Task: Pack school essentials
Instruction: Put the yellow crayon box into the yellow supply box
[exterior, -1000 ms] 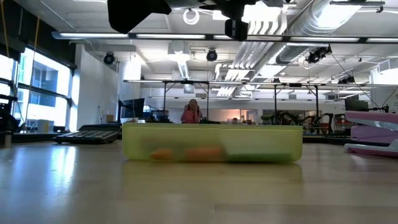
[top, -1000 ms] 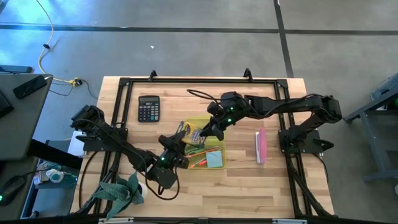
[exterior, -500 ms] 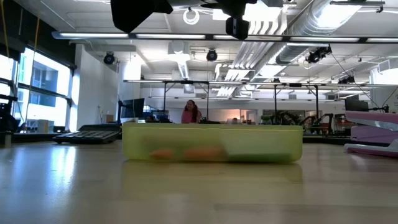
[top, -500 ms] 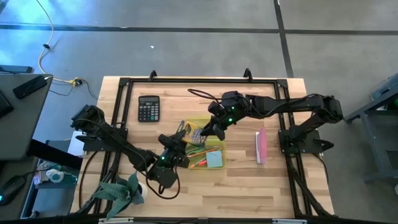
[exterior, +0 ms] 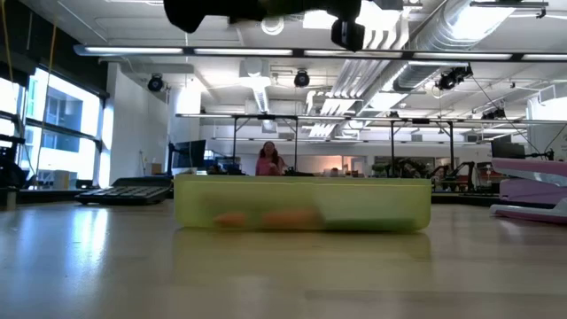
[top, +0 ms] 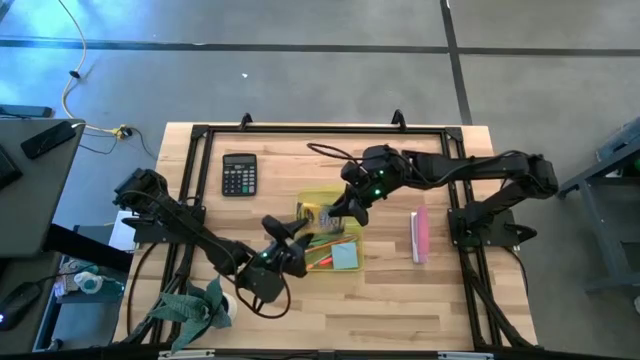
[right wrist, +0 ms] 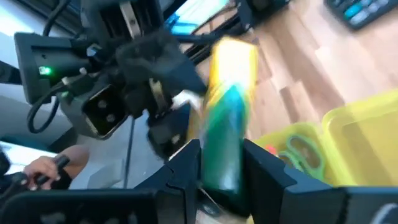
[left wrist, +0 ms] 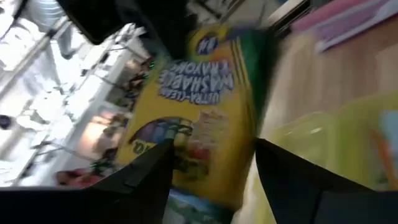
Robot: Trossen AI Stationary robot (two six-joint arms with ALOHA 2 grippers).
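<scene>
I am seeing one crayon pack [right wrist: 227,134] pinched in my right gripper [top: 340,212] fingers above the case [top: 345,240] (scissors [right wrist: 303,153], sticky-note pad [top: 346,258] inside); left gripper [top: 290,233] fingers are gaping, empty.

The case [top: 330,240] sits mid-table, sticky-note pad [top: 346,257] and pencils [top: 322,259] inside. Calculator [top: 239,174] lies to its left, farther back.

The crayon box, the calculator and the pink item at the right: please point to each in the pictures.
crayon box [left wrist: 199,118], left wrist view, on its yellow printed face.
calculator [top: 239,175], high view, on the middle of its keypad.
pink item [top: 420,235], high view, on the middle of its long body.
</scene>
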